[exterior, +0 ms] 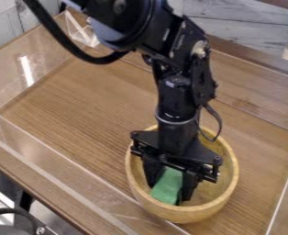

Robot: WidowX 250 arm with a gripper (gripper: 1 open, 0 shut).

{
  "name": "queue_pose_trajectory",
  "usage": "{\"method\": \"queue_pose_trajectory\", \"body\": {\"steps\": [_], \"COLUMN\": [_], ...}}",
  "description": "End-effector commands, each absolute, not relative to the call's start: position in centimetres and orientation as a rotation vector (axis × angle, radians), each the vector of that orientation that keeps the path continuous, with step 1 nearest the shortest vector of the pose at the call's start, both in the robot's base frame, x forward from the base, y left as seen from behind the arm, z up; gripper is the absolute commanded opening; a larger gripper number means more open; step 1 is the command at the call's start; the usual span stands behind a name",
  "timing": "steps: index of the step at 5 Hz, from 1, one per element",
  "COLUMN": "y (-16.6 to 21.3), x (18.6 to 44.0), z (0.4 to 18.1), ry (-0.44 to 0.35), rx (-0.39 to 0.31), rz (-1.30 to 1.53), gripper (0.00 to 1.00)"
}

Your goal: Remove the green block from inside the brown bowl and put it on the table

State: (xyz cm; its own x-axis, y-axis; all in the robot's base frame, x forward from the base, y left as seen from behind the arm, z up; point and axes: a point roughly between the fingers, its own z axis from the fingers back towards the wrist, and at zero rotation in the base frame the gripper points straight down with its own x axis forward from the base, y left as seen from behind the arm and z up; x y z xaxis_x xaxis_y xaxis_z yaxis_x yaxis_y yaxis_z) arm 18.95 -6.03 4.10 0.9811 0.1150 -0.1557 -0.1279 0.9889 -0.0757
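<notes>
The brown bowl [220,196] sits on the table [85,110] near its front right edge. Inside it, the green block [168,186] stands tilted, its lower end still within the bowl. My black gripper [172,174] reaches straight down into the bowl and is shut on the green block's upper part. The arm rises from the bowl toward the top of the view and hides the bowl's far rim.
Clear plastic walls [37,151] run along the table's left and front edges, close to the bowl. A black cable [60,41] loops off the arm at the upper left. Bare wood-grain tabletop lies left of and behind the bowl.
</notes>
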Motion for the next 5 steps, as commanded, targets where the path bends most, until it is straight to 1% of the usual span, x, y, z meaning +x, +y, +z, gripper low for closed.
{"method": "queue_pose_trajectory", "body": {"steps": [1, 5], "y": [-6.0, -5.5], "x": [19.4, 19.9], "z": [5.6, 6.9], "ry": [0.137, 0.174], "rx": [-0.104, -0.134], "rz": [0.13, 0.141], "gripper": [0.0, 0.0]}}
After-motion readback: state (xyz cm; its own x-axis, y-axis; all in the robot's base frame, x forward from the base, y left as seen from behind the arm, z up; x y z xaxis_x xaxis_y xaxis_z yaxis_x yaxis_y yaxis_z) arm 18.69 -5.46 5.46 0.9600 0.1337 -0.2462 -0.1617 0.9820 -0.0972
